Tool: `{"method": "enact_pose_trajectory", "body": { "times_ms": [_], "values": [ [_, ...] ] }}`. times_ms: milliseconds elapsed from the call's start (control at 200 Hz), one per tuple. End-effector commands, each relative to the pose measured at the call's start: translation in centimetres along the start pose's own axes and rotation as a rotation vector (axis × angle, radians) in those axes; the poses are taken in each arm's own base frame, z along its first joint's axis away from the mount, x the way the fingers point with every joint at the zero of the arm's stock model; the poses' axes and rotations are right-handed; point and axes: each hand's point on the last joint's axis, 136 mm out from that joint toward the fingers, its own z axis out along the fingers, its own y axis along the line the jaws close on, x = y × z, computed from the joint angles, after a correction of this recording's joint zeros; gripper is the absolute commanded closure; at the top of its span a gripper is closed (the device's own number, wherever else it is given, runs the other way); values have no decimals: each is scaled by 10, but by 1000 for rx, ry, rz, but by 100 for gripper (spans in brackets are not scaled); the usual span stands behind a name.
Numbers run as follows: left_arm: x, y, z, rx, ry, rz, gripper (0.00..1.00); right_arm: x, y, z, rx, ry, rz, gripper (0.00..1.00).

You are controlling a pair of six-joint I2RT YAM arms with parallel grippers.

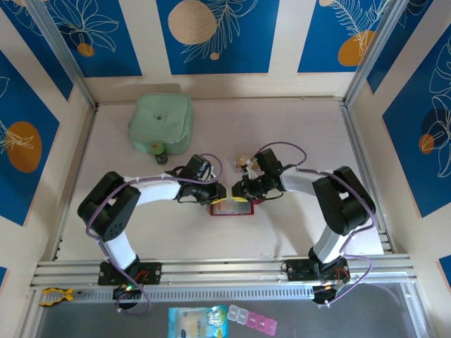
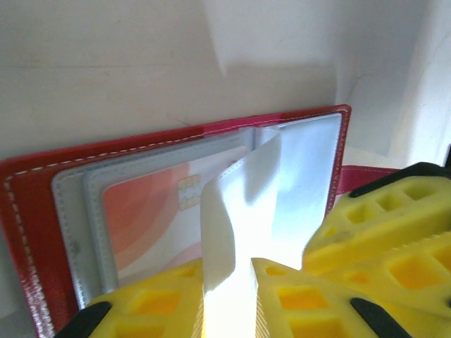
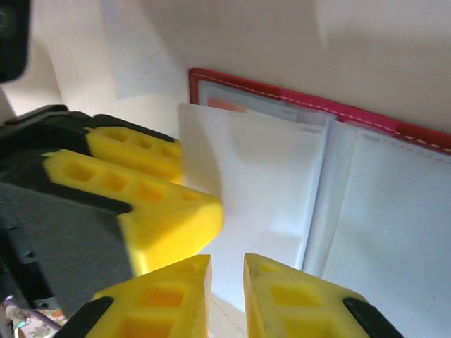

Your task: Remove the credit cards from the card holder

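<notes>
The red card holder (image 1: 231,209) lies open on the table between both arms, its pale grey pockets facing up (image 2: 35,211) (image 3: 282,95). One credit card (image 2: 148,211), pale with an orange-red pattern and a chip, sits inside a pocket. My left gripper (image 1: 218,192) (image 2: 227,264) is shut on a clear pocket sleeve (image 2: 239,204) and holds it up off the holder. My right gripper (image 1: 239,190) (image 3: 227,259) hovers over the same sleeve (image 3: 261,183), its jaws a narrow gap apart with nothing between them. Its fingers (image 2: 394,218) almost touch the left gripper's fingers (image 3: 162,204).
A mint-green case (image 1: 161,123) rests at the back left. A small pale object (image 1: 243,162) lies just behind the right gripper. The metal rail (image 1: 225,267) runs along the near edge, and walls close in both sides and the back.
</notes>
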Motion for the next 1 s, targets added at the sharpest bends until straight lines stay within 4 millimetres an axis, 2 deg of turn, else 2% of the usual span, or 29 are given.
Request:
{"method": "enact_pose_trajectory", "body": {
  "times_ms": [0, 340, 790, 855, 995],
  "values": [
    [0, -26, -11, 47, 2, 28, 77, 2, -3, -15, 49, -26, 16, 79],
    [1, -46, -4, 71, 25, 54, 77, 1, -8, -44, 86, -95, 21, 78],
    [4, -67, 28, 85, 82, 81, 77, 9, -15, -62, 87, -133, 41, 78],
    [4, -69, 33, 88, 89, 83, 75, 10, -16, -64, 92, -136, 43, 78],
    [2, -74, 37, 97, 92, 88, 65, 13, -19, -65, 110, -134, 49, 77]
  ]
}}
